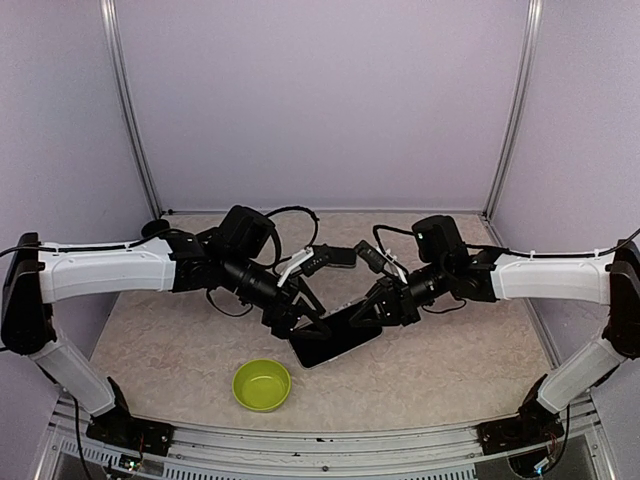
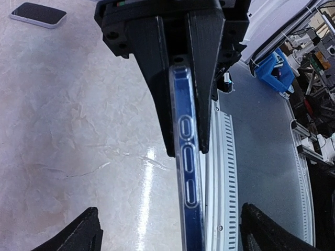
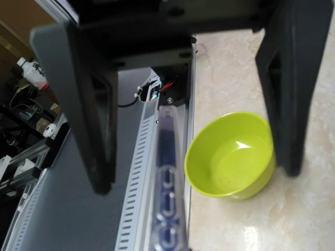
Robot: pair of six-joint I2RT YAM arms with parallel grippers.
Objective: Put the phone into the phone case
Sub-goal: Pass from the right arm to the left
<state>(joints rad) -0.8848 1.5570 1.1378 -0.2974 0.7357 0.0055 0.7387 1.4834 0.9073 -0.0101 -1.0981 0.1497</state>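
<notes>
**Item: phone case (image 2: 188,198).** The rim is clear, with three oval button covers in a row along one long edge. A blue body shows through the rim. From above, the face is dark and glossy, read as the phone (image 1: 332,346) lying within. I cannot tell whether it is fully seated.

**Location:** between the two arms at mid-desk, over the pale marbled desk (image 1: 460,360). One end tilts toward the near edge.

**Right tool (image 2: 187,149):** clenched on the case, with both fingers pressed flat against its two faces.

**Left tool (image 1: 306,320):** released. Its fingers are spread wide on either side of the case, clear of both faces.

**Also present:**
- A green bowl (image 1: 262,385), upright, near the front edge and beside the case.
- A second dark slab with a pale rim (image 2: 39,14), lying flat farther back.
</notes>
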